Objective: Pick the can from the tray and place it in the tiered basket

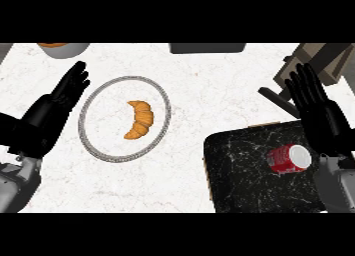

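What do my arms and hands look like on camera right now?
Both hands, the left hand and the right hand, are matte black with long slender fingers and a thumb. Each sits on a smooth light grey forearm that enters from the lower edge. No cables, markings or sleeves show.

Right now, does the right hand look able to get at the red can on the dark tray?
Probably yes. The open right hand is just above and right of the red can standing upright on the dark tray, and nothing stands between them.
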Robot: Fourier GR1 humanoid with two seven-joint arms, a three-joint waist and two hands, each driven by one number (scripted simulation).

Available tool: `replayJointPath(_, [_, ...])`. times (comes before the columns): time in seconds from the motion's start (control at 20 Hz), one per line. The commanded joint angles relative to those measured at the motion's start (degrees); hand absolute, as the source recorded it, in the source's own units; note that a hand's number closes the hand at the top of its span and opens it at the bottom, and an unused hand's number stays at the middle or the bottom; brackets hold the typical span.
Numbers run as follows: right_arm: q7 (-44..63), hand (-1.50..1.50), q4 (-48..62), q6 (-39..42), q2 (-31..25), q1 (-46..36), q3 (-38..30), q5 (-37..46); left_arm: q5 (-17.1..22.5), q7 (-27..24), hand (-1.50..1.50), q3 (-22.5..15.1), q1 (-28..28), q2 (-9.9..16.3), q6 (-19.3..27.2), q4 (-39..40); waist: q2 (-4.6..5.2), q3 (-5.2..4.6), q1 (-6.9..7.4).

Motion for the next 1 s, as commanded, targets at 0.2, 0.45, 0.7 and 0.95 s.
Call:
replayJointPath(0.2, [3.54, 1.50, -4.06, 10.76, -7.75, 7.01, -8.96, -11.58, -10.14, -6.83, 0.00, 4.48, 8.01, 3.46, 5.75, 7.65, -0.91, 0.52, 1.37])
replayJointPath(0.45, [6.22, -1.50, 4.18, -8.00, -11.96, 15.71, -13.71, 4.81, -9.36, -4.76, 0.00, 4.86, 7.38, 1.46, 7.73, 10.99, -0.40, 0.33, -0.55])
replayJointPath(0.7, [10.46, -1.50, -9.20, -3.10, -16.73, 24.25, -20.07, -0.30, -12.39, -9.96, 0.00, 3.56, 10.75, -1.73, 7.43, 12.05, -0.78, 0.46, 0.72])
replayJointPath(0.95, [15.63, -1.50, -12.26, 8.30, -27.55, 25.76, -17.10, 2.22, -12.19, -8.49, 0.00, 4.40, 8.94, -2.37, 7.43, 12.81, -0.58, 0.38, 0.77])
